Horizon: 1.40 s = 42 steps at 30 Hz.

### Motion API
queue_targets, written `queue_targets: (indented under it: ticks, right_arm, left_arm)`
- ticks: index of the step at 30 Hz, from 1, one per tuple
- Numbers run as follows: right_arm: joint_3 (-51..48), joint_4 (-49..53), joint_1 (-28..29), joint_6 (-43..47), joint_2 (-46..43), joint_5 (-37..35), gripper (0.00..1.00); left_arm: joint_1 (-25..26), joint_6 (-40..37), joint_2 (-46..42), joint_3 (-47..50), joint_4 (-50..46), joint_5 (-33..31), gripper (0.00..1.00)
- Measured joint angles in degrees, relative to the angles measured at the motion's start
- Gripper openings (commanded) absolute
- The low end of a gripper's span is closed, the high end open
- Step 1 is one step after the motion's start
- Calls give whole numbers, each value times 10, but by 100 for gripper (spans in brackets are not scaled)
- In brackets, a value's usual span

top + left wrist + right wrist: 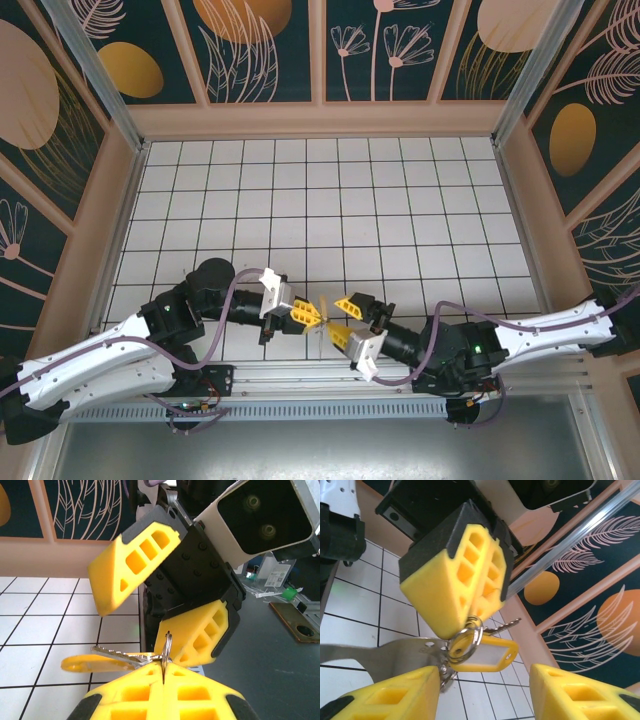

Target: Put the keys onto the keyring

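— Left of centre in the top view?
— There, the left gripper [312, 317], pointed right above the near edge of the white tiled surface [330, 200]. Jaws pressed together, clamped on the keyring [166, 647].

— Hanging from that ring?
— From the right wrist: a silver key [380, 655] stretching out to the left, a yellow tag [487, 655] lying to the right of the ring, and a smaller key [506, 625] poking out behind it. All held up in the air between the two grippers, clear of the tiles.

— And to the right?
— The right gripper [336, 318], facing the left one tip to tip. Its fingers [390, 695] spread wide on either side of the ring, closed on nothing. Silver key close against one finger; contact not discernible.
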<state>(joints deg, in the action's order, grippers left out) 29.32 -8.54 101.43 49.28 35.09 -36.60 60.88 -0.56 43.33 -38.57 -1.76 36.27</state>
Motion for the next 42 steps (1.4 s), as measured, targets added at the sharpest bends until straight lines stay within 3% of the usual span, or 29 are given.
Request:
queue_targets:
  ticks: [9,16,22,28,35,42]
  right_arm:
    - [0,-9,13,64,6,-80,53]
    - [0,-21,13,94,24,-94,55]
    - [0,-22,7,95,26,-52,56]
    - [0,-28,-35,87,34,18,54]
    - [0,-34,-78,73,45,100,40]
    - [0,-31,-81,53,45,133,31]
  left_arm:
    - [0,7,0,0,-1,14,0]
    - [0,9,2,0,-9,34,0]
    - [0,11,6,0,-10,47,0]
    - [0,18,19,0,-10,60,0]
    - [0,24,24,0,-7,68,0]
    - [0,37,10,20,26,49,0]
